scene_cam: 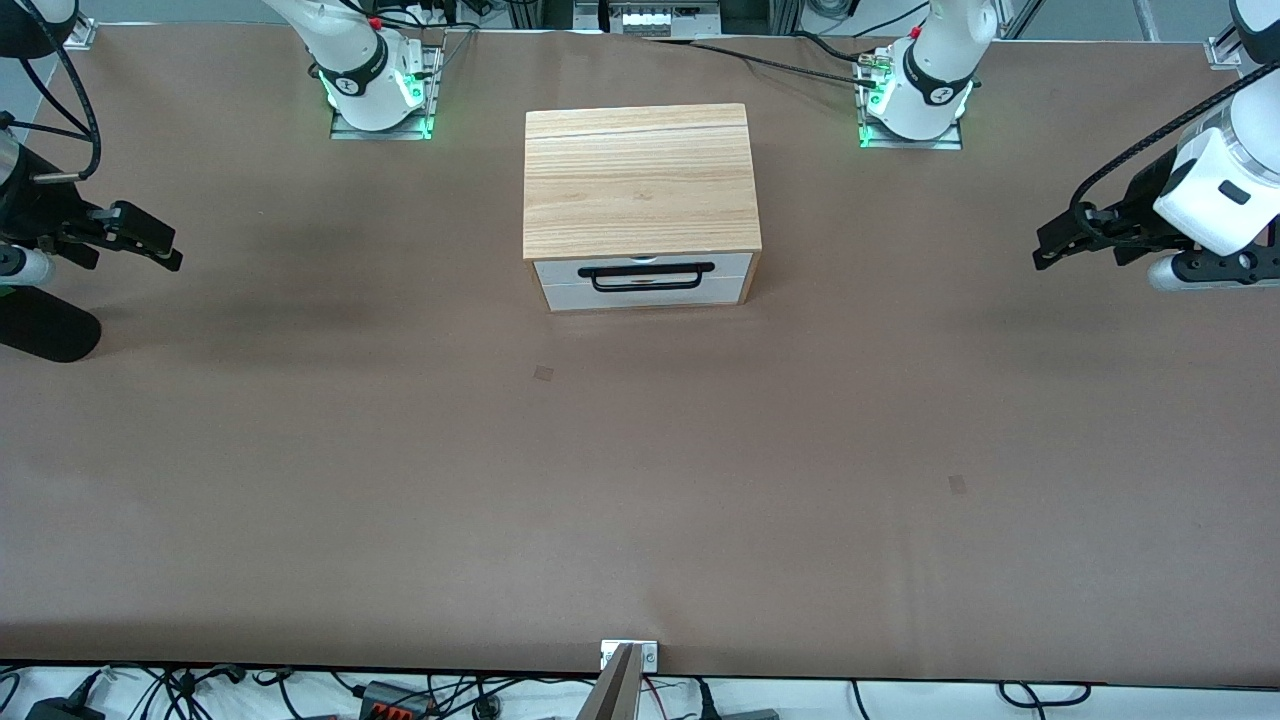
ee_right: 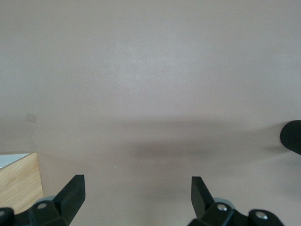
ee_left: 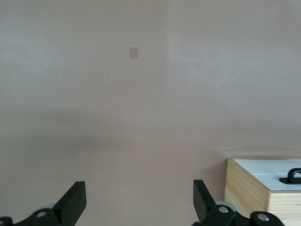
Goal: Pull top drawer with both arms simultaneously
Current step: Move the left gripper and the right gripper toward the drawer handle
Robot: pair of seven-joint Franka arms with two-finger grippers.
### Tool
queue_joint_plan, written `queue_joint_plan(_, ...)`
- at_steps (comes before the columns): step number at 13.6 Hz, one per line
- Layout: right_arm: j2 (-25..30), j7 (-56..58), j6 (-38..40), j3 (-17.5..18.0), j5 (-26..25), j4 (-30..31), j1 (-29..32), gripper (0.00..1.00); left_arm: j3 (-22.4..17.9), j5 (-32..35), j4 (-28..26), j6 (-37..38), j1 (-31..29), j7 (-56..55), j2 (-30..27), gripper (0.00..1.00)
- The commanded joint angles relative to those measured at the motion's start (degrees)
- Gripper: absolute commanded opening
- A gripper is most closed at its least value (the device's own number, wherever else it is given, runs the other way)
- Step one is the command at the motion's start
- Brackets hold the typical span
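Observation:
The top drawer (scene_cam: 560,270) has a white front and a wide black bar handle (scene_cam: 645,269). It sits shut in the light-wood cabinet (scene_cam: 638,180) at mid-table. My left gripper (scene_cam: 1047,252) is open and empty above the table toward the left arm's end, well apart from the cabinet. Its wrist view shows open fingers (ee_left: 75,200), the cabinet corner (ee_left: 247,188) and part of the handle (ee_left: 294,176). My right gripper (scene_cam: 165,250) is open and empty toward the right arm's end. Its wrist view shows spread fingers (ee_right: 73,190) and a cabinet edge (ee_right: 19,188).
Two arm bases (scene_cam: 378,90) (scene_cam: 915,95) stand beside the cabinet at the robots' edge of the brown table (scene_cam: 640,480). A black rounded object (scene_cam: 45,335) (ee_right: 292,136) lies below the right gripper. A metal bracket (scene_cam: 628,655) and cables sit at the camera-side edge.

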State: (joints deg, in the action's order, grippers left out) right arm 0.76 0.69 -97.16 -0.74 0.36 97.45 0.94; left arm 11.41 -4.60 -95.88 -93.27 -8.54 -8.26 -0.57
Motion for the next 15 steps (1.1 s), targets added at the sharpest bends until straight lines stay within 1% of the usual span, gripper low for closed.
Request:
queue_joint_plan(1, 0.6, -0.1, 0.7, 0.8, -0.5, -0.1, 0.6, 1.0, -0.1, -0.9, 2.4, 3.0, -1.3, 1.4, 1.0, 1.0)
queue_joint_plan(5, 0.6, -0.2, 1.4, 0.8, -0.5, -0.1, 0.7, 1.0, -0.1, -1.5, 2.4, 2.9, -1.4, 1.3, 2.1, 1.0)
queue_joint_plan(7, 0.6, -0.3, 2.0, 0.8, -0.5, -0.1, 0.6, 1.0, 0.0, -2.2, 2.5, 2.2, -1.7, 1.5, 5.1, 1.0)
queue_joint_plan(9, 0.6, -0.3, 2.0, 0.8, -0.5, -0.1, 0.6, 1.0, -0.1, -3.0, 3.5, 1.3, -2.5, 1.2, 6.6, 1.0)
queue_joint_plan(10, 0.6, -0.3, 2.1, 0.9, -0.4, 0.0, 0.4, 1.0, 0.0, -3.2, 3.7, 1.2, -2.5, 1.6, 8.6, 1.0)
queue_joint_plan(11, 0.6, -0.3, 2.1, 0.9, -0.4, 0.1, -0.3, 1.0, 0.3, -4.9, 4.3, 1.0, -2.4, 1.8, 10.7, 1.0)
queue_joint_plan(13, -0.1, -0.1, 2.1, 0.9, -0.4, 0.0, -0.4, 1.0, 0.6, -13.2, 5.7, -1.3, -2.3, 4.2, 14.5, 1.0)
queue_joint_plan(14, -1.4, -0.1, 2.1, 0.9, -0.4, 0.0, -0.7, 1.0, 0.7, -15.9, 5.3, -2.0, -1.9, 5.6, 15.7, 1.0)
queue_joint_plan(15, -2.9, -0.3, 2.1, 0.9, -0.4, 0.0, -1.0, 1.0, 1.1, -17.2, 5.2, -1.8, -1.6, 6.1, 16.9, 1.0)
